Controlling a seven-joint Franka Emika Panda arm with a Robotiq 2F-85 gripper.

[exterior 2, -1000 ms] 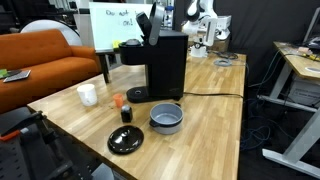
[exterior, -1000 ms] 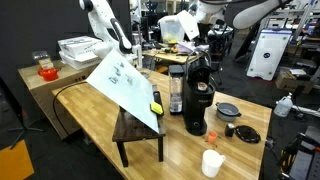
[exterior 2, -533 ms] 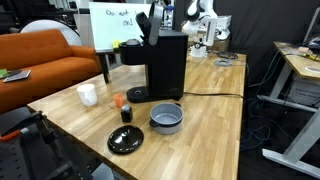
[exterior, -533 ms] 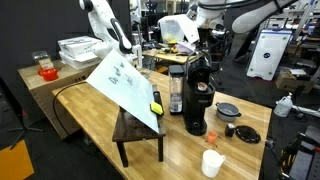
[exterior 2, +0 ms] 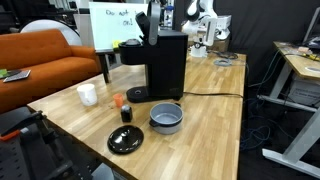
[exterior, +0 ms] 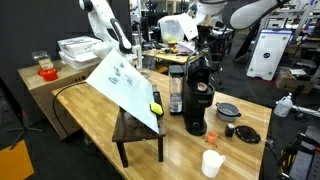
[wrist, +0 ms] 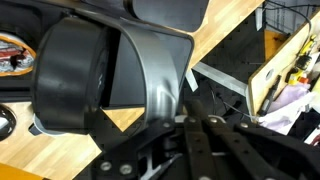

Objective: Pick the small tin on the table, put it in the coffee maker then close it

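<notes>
Tin: not seen on the worktop [exterior 2: 212, 125]; probably already loaded.
Fingers [wrist: 184, 133]: together, empty, just over the coffee maker [wrist: 75, 75].
Left: shutting the top, I'd judge.

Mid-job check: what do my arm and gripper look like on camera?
The arm has rounded, light grey-white links, seen in an exterior view. The gripper is black with silver screws, built of matte, angular linkage bars that fill the bottom of the wrist view. No markings can be made out.
</notes>
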